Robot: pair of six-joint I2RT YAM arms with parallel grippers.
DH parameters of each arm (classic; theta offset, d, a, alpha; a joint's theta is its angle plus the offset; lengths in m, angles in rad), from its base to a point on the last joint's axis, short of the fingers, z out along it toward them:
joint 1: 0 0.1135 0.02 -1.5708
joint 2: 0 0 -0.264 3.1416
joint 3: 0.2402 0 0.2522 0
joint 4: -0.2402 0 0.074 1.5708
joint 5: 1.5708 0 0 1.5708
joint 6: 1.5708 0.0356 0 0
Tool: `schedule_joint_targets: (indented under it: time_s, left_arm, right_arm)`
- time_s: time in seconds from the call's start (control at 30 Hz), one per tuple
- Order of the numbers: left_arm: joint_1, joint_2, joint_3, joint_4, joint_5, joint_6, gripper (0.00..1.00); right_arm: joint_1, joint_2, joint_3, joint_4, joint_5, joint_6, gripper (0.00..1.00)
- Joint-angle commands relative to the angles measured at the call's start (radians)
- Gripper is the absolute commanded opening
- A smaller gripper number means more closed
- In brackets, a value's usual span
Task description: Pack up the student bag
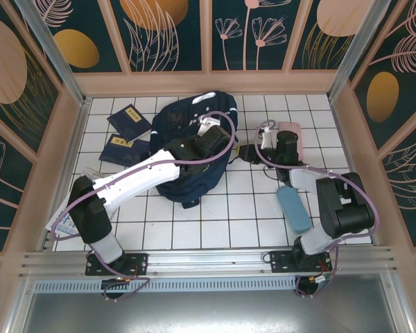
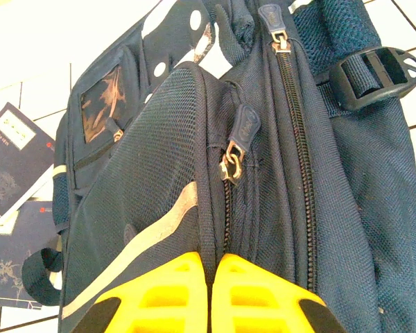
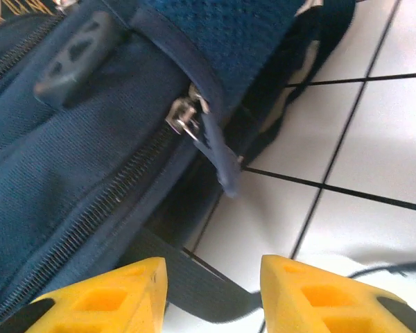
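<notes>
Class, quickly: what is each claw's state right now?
Left claw: closed against the large dark navy fabric backpack; grip unclear.
Right claw: open, over a flat black strap.

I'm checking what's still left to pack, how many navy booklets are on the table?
2. The far booklet lies left of the student bag; the near booklet lies right beside it, closer to the robot. Others may be hidden under the bag.
</notes>
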Motion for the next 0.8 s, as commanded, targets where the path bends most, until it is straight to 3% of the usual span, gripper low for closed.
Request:
schedule_joint_targets:
  time_s: [0.0,0.1,0.2,0.57,0.77]
  left_arm:
    - [0.009,-0.071,-0.001,0.031,-0.101,0.012,0.05]
    - [0.010,-0.082,-0.008,0.034,-0.101,0.012,0.05]
    - [0.010,-0.089,-0.013,0.036,-0.099,0.011,0.05]
    - [0.013,-0.117,-0.054,0.030,-0.109,0.011,0.04]
    - [0.012,-0.119,-0.049,0.038,-0.099,0.016,0.04]
  right_arm:
    - [0.040,0.040,0.005,0.143,-0.054,0.052,0.36]
    - [0.049,0.066,0.008,0.168,-0.002,0.042,0.30]
    - [0.052,0.074,-0.029,0.284,0.037,0.070,0.30]
    - [-0.021,0.112,-0.017,0.428,0.139,0.162,0.30]
    - [-0.018,0.130,0.005,0.388,0.051,0.161,0.39]
